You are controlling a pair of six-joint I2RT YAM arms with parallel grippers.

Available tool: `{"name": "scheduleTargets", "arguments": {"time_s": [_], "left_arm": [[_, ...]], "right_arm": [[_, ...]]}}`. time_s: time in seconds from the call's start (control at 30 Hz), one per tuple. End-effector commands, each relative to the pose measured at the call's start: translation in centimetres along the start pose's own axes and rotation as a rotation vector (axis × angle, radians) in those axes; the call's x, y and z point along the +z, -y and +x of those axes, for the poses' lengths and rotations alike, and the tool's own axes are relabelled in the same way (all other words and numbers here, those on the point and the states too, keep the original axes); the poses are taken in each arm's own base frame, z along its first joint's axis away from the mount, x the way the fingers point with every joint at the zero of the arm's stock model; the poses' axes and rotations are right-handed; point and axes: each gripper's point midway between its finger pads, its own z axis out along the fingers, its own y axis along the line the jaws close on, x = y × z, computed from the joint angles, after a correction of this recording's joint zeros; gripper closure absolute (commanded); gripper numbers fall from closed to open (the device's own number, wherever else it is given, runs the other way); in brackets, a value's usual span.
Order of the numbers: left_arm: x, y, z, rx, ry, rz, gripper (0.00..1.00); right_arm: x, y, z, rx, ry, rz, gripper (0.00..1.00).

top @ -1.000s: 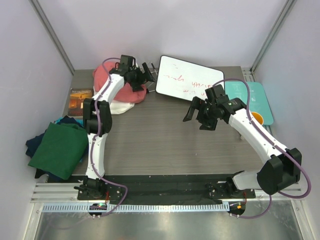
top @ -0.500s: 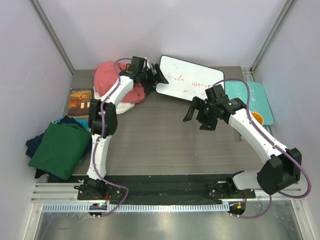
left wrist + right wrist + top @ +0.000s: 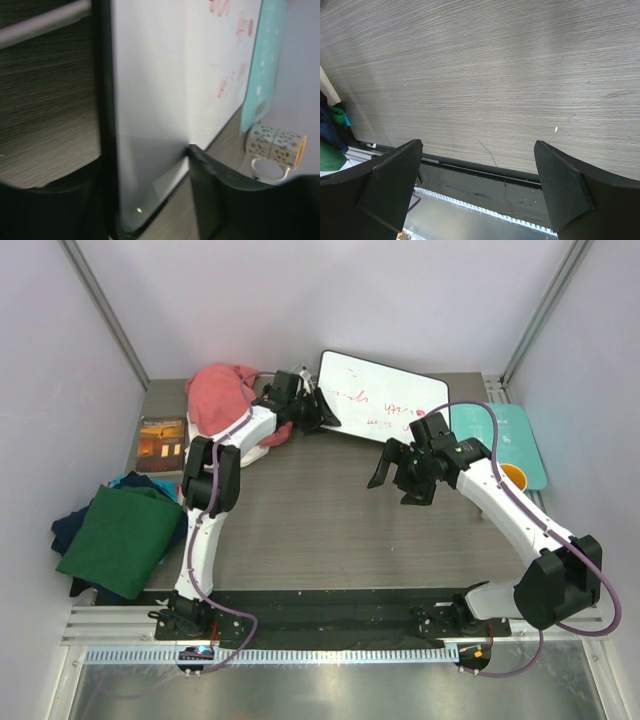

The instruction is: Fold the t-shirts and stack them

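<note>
Partly done: pink shirt (image 3: 212, 392) crumpled, green shirt (image 3: 118, 538) folded on navy ones (image 3: 68, 530); left gripper (image 3: 322, 414) straddles whiteboard (image 3: 385, 400) edge, grip unclear; right gripper (image 3: 392, 485) wide, empty, above surface (image 3: 300, 530).

A white board (image 3: 385, 400) with red writing is laid at the far side of the grey wooden table (image 3: 300, 520). A flat blue-green mat (image 3: 525, 438) is seen just to its right, by the wall. A cup (image 3: 513, 476), orange inside and with little shapes on the outside, is stood at the near edge of the mat. A small book (image 3: 160, 443) with a dark orange cover is laid near the left edge of the table.
</note>
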Motion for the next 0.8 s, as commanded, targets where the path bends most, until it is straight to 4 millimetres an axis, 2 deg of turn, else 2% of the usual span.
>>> {"name": "scheduleTargets", "arguments": {"time_s": [0.0,0.03,0.13,0.17,0.37,0.43,0.47,0.5,0.53,0.6,0.63,0.67,0.7,0.77], "left_arm": [[-0.2,1.8,-3.0,0.066,0.125,0.063,0.56],[-0.1,1.6,-3.3,0.063,0.134,0.060,0.58],[0.3,1.4,-4.1,0.055,0.173,0.062,0.93],[0.4,1.3,-4.3,0.046,0.184,0.058,1.00],[0.2,1.4,-5.2,0.053,0.247,0.075,1.00],[-0.3,1.3,-4.9,0.050,0.249,0.068,1.00],[-0.7,1.9,-5.2,0.061,0.267,0.085,1.00],[-0.9,1.5,-5.0,0.063,0.267,0.073,1.00],[-1.9,2.3,-5.4,0.075,0.285,0.081,1.00],[-2.7,1.9,-5.6,0.087,0.310,0.048,1.00],[-4.1,2.8,-6.3,0.100,0.344,0.048,1.00],[-4.7,2.5,-6.6,0.107,0.369,0.028,1.00],[-5.2,1.2,-7.0,0.097,0.407,-0.030,1.00],[-6.6,1.1,-7.8,0.102,0.451,-0.051,1.00]], "right_arm": [[-0.1,0.6,0.7,-0.004,-0.019,0.019,0.00],[-0.1,0.8,0.9,-0.005,-0.026,0.021,0.00],[-0.1,1.3,1.7,-0.005,-0.054,0.039,0.00],[0.0,1.6,2.0,-0.001,-0.065,0.044,0.00],[0.6,3.0,3.9,0.006,-0.117,0.065,0.00],[0.5,3.1,3.7,-0.004,-0.105,0.065,0.00],[0.4,3.0,3.4,-0.015,-0.095,0.064,0.00],[0.3,2.9,3.1,-0.022,-0.076,0.067,0.00],[-0.1,2.7,2.7,-0.032,-0.057,0.061,0.00],[-0.6,2.4,2.1,-0.048,-0.027,0.053,0.00],[-0.9,2.2,2.0,-0.050,-0.015,0.041,0.00],[-1.0,1.9,1.9,-0.054,-0.005,0.020,0.00],[-1.0,1.8,2.0,-0.053,-0.003,0.006,0.00],[-1.2,1.5,2.2,-0.042,0.016,-0.029,0.00]]}}
